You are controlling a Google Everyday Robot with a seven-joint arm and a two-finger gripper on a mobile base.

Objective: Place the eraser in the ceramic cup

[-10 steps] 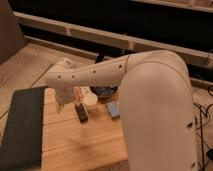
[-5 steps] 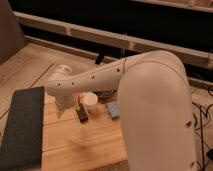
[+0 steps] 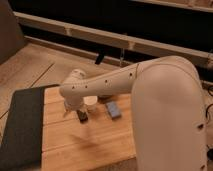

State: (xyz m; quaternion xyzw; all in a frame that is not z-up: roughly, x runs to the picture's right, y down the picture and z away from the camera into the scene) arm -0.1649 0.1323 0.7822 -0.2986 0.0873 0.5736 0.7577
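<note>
Wooden surface (image 3: 90, 145), lower centre: dark mat (image 3: 22, 130) along left edge; eraser (image 3: 81, 116), ceramic cup (image 3: 91, 101), grey-blue block (image 3: 114, 109) clustered mid-frame; pincer (image 3: 75, 110) spread over eraser.

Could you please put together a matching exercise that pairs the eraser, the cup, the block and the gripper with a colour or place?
Column one:
1. eraser
2. ceramic cup
3. grey-blue block
4. gripper

Column two:
a. white, just behind the eraser
b. open, well above the table near the eraser
c. black, lying on the wooden table
d. lying to the right of the cup

Pairs: 1-c, 2-a, 3-d, 4-b.
</note>
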